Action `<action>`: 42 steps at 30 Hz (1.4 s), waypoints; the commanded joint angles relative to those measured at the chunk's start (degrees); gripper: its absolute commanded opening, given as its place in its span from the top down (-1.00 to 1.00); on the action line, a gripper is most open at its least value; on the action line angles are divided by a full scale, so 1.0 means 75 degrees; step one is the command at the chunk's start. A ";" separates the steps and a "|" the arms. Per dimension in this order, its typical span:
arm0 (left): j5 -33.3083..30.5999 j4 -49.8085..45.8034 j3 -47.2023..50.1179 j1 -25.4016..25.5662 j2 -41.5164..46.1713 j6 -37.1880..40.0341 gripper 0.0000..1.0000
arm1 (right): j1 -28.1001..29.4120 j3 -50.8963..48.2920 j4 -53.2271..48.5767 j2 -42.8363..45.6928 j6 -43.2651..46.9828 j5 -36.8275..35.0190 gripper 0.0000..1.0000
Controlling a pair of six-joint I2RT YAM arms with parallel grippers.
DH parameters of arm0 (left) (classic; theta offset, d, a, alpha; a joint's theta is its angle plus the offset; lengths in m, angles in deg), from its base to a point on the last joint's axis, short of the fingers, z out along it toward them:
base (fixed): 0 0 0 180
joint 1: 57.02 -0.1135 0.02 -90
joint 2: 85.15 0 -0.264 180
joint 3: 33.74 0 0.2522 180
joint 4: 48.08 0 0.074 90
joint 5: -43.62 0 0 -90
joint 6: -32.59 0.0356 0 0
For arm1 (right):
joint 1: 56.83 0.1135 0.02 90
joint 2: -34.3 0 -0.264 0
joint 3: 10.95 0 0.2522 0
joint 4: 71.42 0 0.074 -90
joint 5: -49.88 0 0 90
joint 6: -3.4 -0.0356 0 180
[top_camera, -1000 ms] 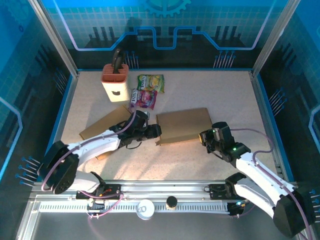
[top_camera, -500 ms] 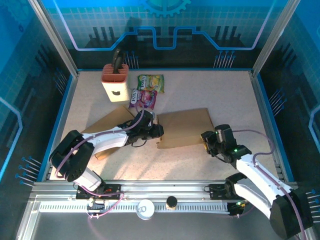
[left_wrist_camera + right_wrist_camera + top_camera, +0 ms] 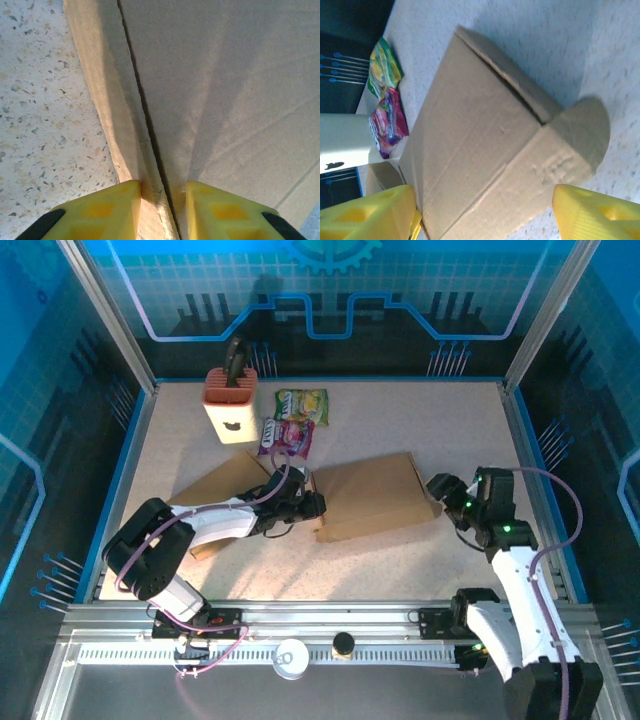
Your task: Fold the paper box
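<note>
The paper box (image 3: 370, 498) is a flat brown cardboard piece in the middle of the table, with a second panel (image 3: 222, 483) spread out to its left. My left gripper (image 3: 312, 508) is at the box's left edge. In the left wrist view its yellow fingers (image 3: 102, 212) are closing from both sides on a folded cardboard edge (image 3: 150, 200), with space left in the gap between them. My right gripper (image 3: 446, 496) stands open just off the box's right end. In the right wrist view the box (image 3: 485, 155) lies beyond the wide-apart fingertips (image 3: 597, 212), with a rounded tab (image 3: 585, 127) sticking out.
A white and orange holder (image 3: 230, 402) with a black handle stands at the back left. A green snack packet (image 3: 301, 403) and a pink one (image 3: 287, 437) lie just behind the box. Blue walls ring the table.
My right gripper has opened and drawn back to the right, off the box's right end. My left gripper is closing in on the left edge. The box has shifted slightly.
</note>
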 commanded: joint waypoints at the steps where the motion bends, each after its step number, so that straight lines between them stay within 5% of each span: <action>1: -0.0125 -0.0022 0.0228 -0.0058 0.0086 0.0170 0.42 | -0.0540 0.0336 0.0053 -0.0733 0.1616 0.1124 -0.41; 30: 0.0573 0.1943 0.1645 -0.0971 -0.0108 0.0093 0.89 | -0.0607 0.1469 0.1297 -0.4646 0.3710 0.3383 -0.90; 35: 0.0672 0.2087 0.1639 -0.1065 -0.0307 0.0071 0.90 | -0.0282 0.1244 0.1843 -0.4704 0.3363 0.4101 -0.83; 42: 0.0708 0.2065 0.1626 -0.1146 -0.0309 0.0107 0.89 | -0.0203 0.0874 0.2900 -0.4861 0.2517 0.4997 -0.38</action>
